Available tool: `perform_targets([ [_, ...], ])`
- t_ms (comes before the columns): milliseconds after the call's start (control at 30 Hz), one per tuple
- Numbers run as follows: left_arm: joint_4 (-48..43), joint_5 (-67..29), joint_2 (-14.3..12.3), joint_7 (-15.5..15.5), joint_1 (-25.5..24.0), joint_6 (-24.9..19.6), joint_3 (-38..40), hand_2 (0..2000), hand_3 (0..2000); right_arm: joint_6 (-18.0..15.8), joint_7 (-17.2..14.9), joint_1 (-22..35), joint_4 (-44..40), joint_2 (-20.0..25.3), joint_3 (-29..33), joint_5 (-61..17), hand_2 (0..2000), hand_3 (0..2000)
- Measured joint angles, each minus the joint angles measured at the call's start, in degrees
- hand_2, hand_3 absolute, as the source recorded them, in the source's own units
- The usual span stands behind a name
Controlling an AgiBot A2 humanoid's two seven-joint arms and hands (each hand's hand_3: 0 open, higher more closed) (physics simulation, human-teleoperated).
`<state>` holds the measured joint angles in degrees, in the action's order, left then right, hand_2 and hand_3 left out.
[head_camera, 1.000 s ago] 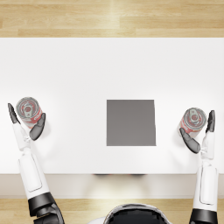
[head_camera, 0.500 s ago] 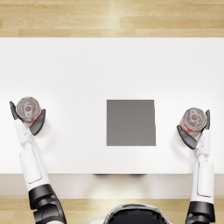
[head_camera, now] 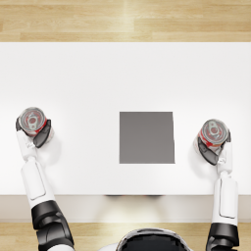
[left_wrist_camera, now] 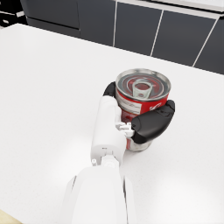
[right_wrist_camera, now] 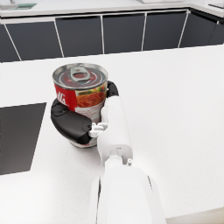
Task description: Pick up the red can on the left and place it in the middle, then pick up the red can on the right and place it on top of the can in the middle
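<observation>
The left red can [head_camera: 32, 121] stands upright on the white table [head_camera: 98, 78] at its left side. My left hand [head_camera: 40, 136] grips it, dark fingers wrapped round its lower wall; the left wrist view shows the can [left_wrist_camera: 142, 94] between thumb and fingers of that hand [left_wrist_camera: 152, 124]. The right red can [head_camera: 213, 132] stands upright at the table's right side. My right hand [head_camera: 211, 152] holds it the same way, with the can [right_wrist_camera: 81, 89] and the hand [right_wrist_camera: 72, 123] plain in the right wrist view. Both cans rest on the table.
A dark grey square mat [head_camera: 146, 137] lies flat in the table's middle, between the two cans; its edge [right_wrist_camera: 17, 135] shows in the right wrist view. Dark cabinet fronts [right_wrist_camera: 100, 35] stand beyond the table. The table's near edge runs just behind both forearms.
Both hands have moved in from beside their cans and their fingers have closed round them. Both cans have shifted a little on the table.
</observation>
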<state>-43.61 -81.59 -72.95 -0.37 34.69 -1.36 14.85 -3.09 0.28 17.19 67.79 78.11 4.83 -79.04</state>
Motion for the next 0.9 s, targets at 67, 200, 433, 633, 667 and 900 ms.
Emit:
perform_targets([
  [67, -5.37, 0.01, -0.46, 0.04, -2.38, -0.06, -0.78, 2000, 1520, -0.27, 0.07, -0.64, 2.13, 0.16, -0.04, 0.0, 2000, 1520],
  [200, -20.91, 0.01, -1.23, 0.09, -7.69, -0.76, -5.24, 2000, 1520, -0.86, 0.15, -1.14, 8.88, 0.47, -1.2, 0.0, 2000, 1520],
  [433, -35.82, 0.0, -2.03, 0.04, -10.74, -1.66, -18.15, 2000, 1520, -1.17, 0.3, -0.25, 19.12, 1.0, -3.17, 0.01, 2000, 1520],
  [633, -38.6, -0.01, -3.7, 0.0, -9.56, -2.36, -27.68, 2000, 1520, -1.32, 0.28, 0.2, 21.05, 1.49, -3.67, 0.01, 2000, 1520],
  [667, -38.75, -0.01, -4.16, 0.02, -9.11, -2.38, -29.02, 2000, 1520, -1.32, 0.31, 0.27, 21.21, 1.57, -3.81, 0.01, 2000, 1520],
  [900, -34.87, -0.01, -8.03, -0.04, -4.7, -2.7, -36.78, 2000, 1520, -0.44, 0.31, 0.6, 21.35, 2.12, -4.34, 0.01, 2000, 1520],
])
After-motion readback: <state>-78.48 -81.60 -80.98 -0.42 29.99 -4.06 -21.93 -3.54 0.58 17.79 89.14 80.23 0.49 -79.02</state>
